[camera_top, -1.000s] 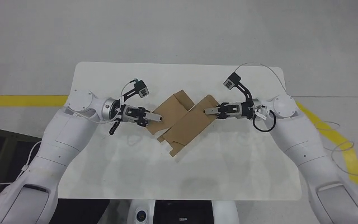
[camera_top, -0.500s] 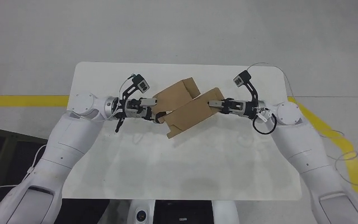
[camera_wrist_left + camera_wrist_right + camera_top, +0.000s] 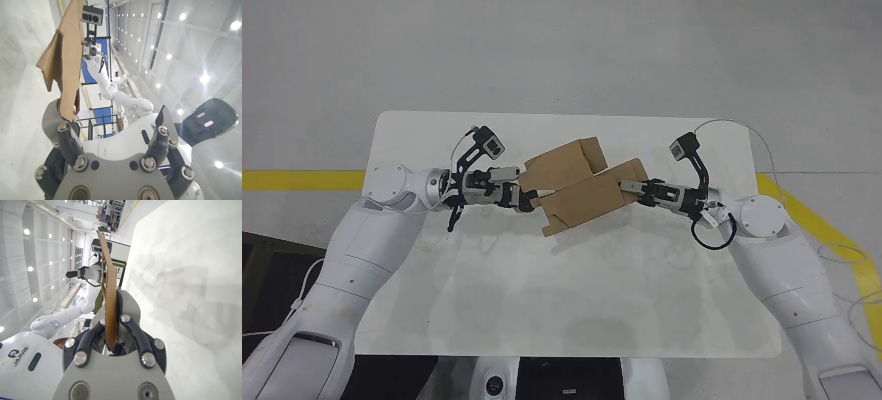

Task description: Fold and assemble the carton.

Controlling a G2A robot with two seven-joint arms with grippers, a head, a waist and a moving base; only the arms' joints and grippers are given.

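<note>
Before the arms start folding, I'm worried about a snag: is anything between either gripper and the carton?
Nothing visible stands between them. The right gripper is shut on one edge of the carton. The left gripper is open, with one finger right at the carton's opposite corner.

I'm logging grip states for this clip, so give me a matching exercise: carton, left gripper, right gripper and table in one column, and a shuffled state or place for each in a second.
Things:
1. carton
2. left gripper
3. right gripper
4. table

States:
A. white, lying underneath
B. open, fingers spread, one by a cardboard corner
C. clamped on a cardboard edge
D. brown, held up in the air between both arms

Pairs: 1-D; 2-B; 3-C; 4-A
</note>
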